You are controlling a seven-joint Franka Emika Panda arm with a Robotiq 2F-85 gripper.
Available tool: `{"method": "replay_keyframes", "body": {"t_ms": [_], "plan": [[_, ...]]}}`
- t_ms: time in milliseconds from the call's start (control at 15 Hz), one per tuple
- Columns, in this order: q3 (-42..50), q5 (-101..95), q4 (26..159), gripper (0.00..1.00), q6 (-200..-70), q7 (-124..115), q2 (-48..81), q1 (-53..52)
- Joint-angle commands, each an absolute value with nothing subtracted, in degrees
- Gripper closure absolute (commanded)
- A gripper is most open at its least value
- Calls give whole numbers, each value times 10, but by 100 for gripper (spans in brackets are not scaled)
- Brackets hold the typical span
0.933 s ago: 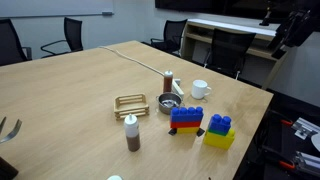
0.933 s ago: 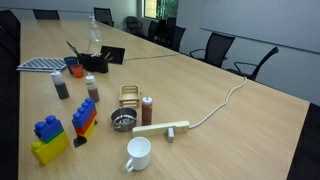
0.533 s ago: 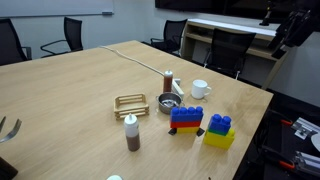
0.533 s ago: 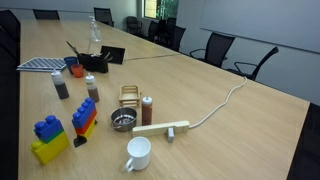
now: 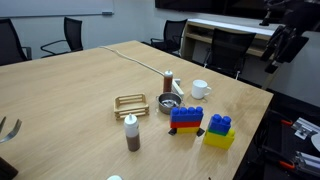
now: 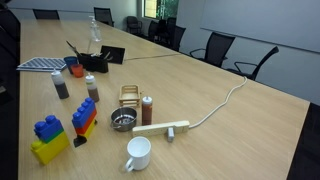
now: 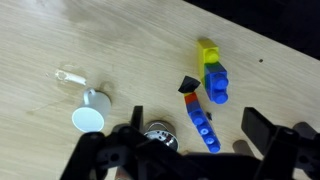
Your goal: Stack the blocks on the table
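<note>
Two block groups lie near the table's edge. One is a blue block row with red and yellow parts [image 5: 186, 118] [image 6: 85, 120] [image 7: 200, 122]. The other is a yellow block with a blue block on it [image 5: 220, 132] [image 6: 48, 140] [image 7: 211, 70]. A small black piece [image 7: 186, 85] lies between them. My gripper [image 5: 273, 52] hangs high above and beyond the table's edge, far from the blocks. In the wrist view it [image 7: 196, 122] is open and empty, with the blocks far below between its fingers.
A white mug [image 5: 200, 89] [image 7: 92, 112], a metal strainer [image 5: 168, 104] [image 7: 160, 133], a brown shaker [image 5: 168, 80], a wooden rack [image 5: 130, 102] and a white-capped bottle [image 5: 131, 133] stand near the blocks. A cable with a white power strip [image 6: 165, 128] crosses the table. Office chairs ring it.
The arm has shifted slightly down and towards the table in an exterior view. The blocks have not moved.
</note>
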State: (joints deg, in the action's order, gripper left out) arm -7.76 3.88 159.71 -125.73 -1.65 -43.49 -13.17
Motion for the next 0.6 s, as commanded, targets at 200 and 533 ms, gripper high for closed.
{"method": "replay_keyframes", "body": {"t_ms": [200, 533], "plan": [[-92, 55, 1577, 0, -1337, 3, -292, -170], [-107, 44, 1579, 0, -1353, -10, -259, -174]]}}
